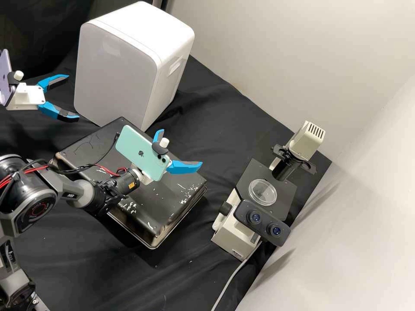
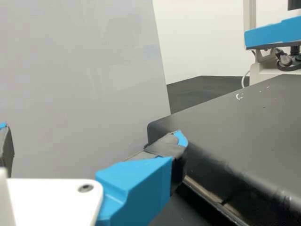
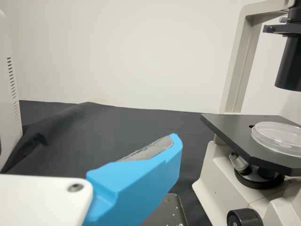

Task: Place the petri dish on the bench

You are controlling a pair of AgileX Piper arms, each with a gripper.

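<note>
My left jaws sit in the far upper left of the high view, hanging above the desk (image 1: 216, 112). The two blue fingers (image 1: 54, 80) are spread wide with nothing between them, so they're open. Just right of them, at the top left of centre, stands the big white box (image 1: 134, 65), upright. In my left wrist view its side is right in front of me, and one fingertip sits near the corner of the black tray (image 1: 142, 194).

That tray lies flat on the black cloth, left of centre, its top scuffed with white marks. My right jaws hover over it in the middle of the frame, just past the teal phone (image 1: 142, 157) strapped to that wrist. They're open too. The right fingers (image 1: 190, 166) stand apart, one pointing up and the other sticking out to the right, gripping nothing.

Further right, below centre, is the microscope (image 1: 235, 233), with a cream body and dark eyepieces (image 1: 261, 220) at the front. The petri dish (image 1: 263, 191) lies flat on its black stage (image 1: 259, 170), so it's not on the desk yet. It's clear and round. In my right wrist view it shows at the right edge, up on the stage and well apart from my fingertip.
</note>
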